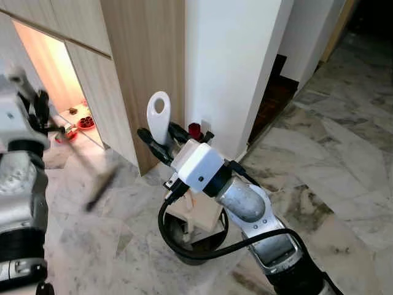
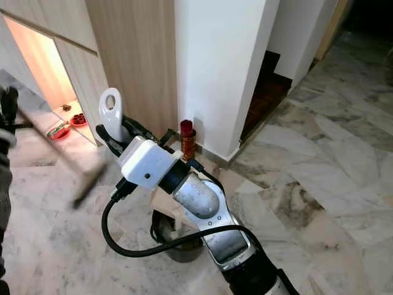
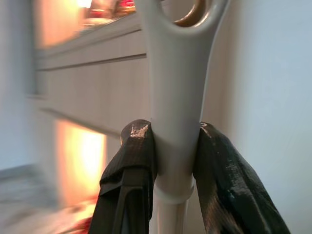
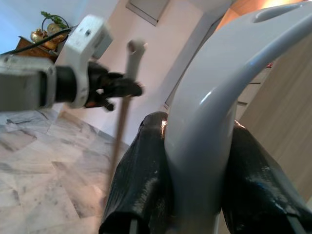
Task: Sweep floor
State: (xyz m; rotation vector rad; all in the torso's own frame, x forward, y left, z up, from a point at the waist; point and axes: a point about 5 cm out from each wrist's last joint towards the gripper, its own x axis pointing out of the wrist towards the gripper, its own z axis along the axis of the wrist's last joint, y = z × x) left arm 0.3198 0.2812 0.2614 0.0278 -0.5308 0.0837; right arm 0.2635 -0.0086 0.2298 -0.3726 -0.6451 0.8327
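Left gripper (image 3: 175,146) jaws clamped on broom (image 1: 98,184) handle, far left, blurred. Right gripper (image 1: 161,141) jaws clamped on dustpan (image 1: 193,230) handle, pan on floor (image 1: 344,178) centre, likely ready for debris.

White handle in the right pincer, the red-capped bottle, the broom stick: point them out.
white handle (image 1: 157,128): left eye view, below its hole.
red-capped bottle (image 2: 186,142): right eye view, body.
broom stick (image 4: 121,126): right wrist view, shaft.

Bright daylight, warm niche glow, motion blur
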